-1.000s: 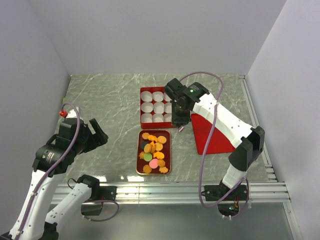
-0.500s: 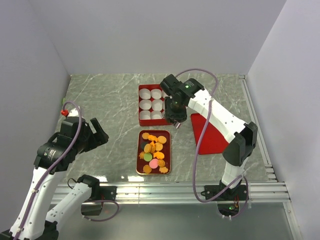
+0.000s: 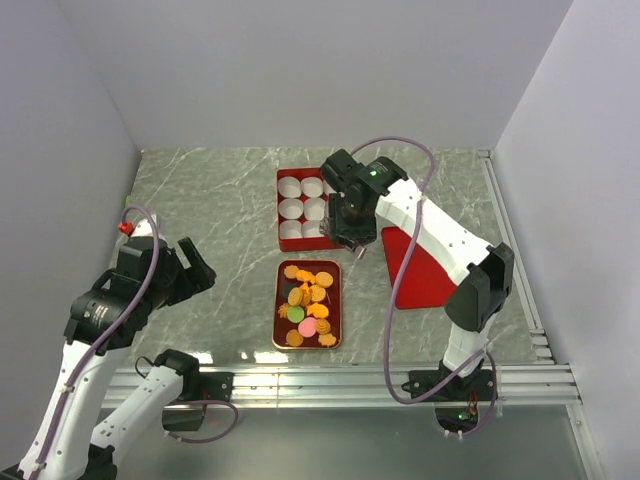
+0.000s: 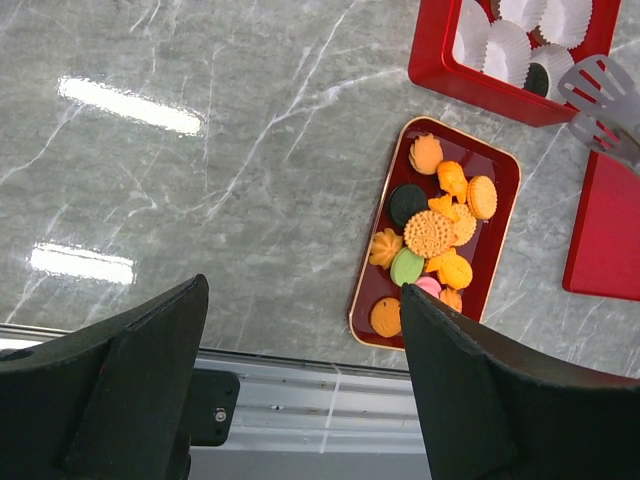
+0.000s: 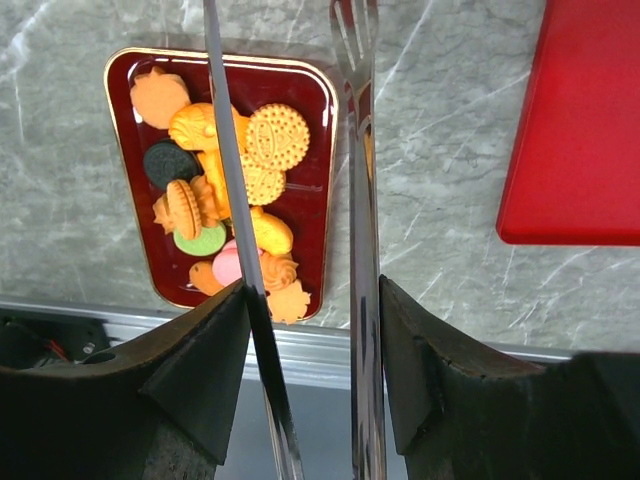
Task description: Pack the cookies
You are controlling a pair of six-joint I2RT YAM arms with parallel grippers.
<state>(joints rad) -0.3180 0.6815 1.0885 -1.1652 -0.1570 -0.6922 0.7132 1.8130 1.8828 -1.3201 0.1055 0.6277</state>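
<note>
Pale walls close in a grey marbled tabletop (image 3: 200, 200). The cookies (image 3: 307, 303) lie heaped on a dark red tray (image 4: 497, 245) in the middle, close to the near edge. One dark cookie (image 4: 537, 78) sits in a cup of the red box (image 3: 281, 210) just beyond the tray.

The right gripper (image 3: 350, 235) has its fingers clamped on metal tongs (image 5: 355, 150). The blades stand apart with nothing between them, their tips by the box's near right corner. From there the heap lies nearer and slightly left, along a tray whose long axis runs near to far.

The left gripper (image 3: 195, 265) hangs well apart at the near left, fingers spread and empty. The right arm looks far better placed for the next pick.
</note>
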